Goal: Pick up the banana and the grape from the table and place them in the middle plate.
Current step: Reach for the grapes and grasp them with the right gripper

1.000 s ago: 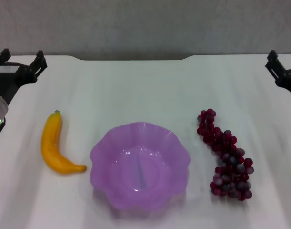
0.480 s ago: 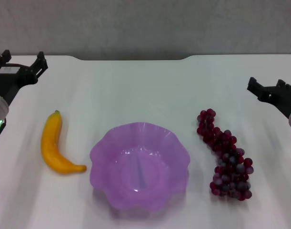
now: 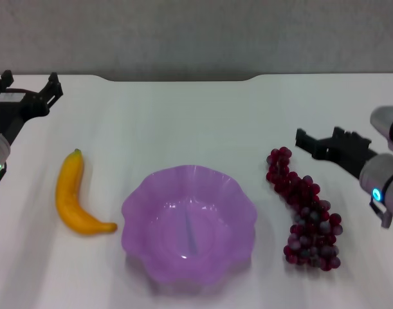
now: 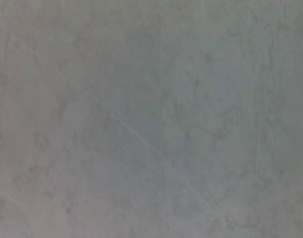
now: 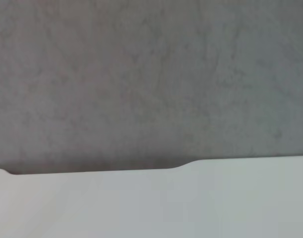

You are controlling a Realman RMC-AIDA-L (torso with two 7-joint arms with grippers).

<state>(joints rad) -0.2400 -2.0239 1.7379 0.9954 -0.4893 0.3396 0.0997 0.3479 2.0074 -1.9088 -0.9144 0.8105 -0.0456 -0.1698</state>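
Right gripper (image 3: 319, 143): it is above the table (image 3: 183, 116), just beside the upper end of the grape (image 3: 303, 207); the fingers (image 3: 303, 141) stand apart and hold nothing.
Left gripper (image 3: 27, 88): it is at the far left edge of the table, well apart from the banana (image 3: 74, 193); the fingers are spread and empty.
Grape: it lies on the table to the right of the plate (image 3: 188, 222), not touching it.
Banana: it lies on the table to the left of the plate, with its lower tip near the wavy rim.
Plate: nothing is inside it.
Risk with the grape: I think a grasp on only a few outer berries may slip, because they are small and round.
Risk at the plate: the hanging bunch may catch the rim and push the light plate aside.
Risk with the banana: the glossy curved skin may turn between the fingers.
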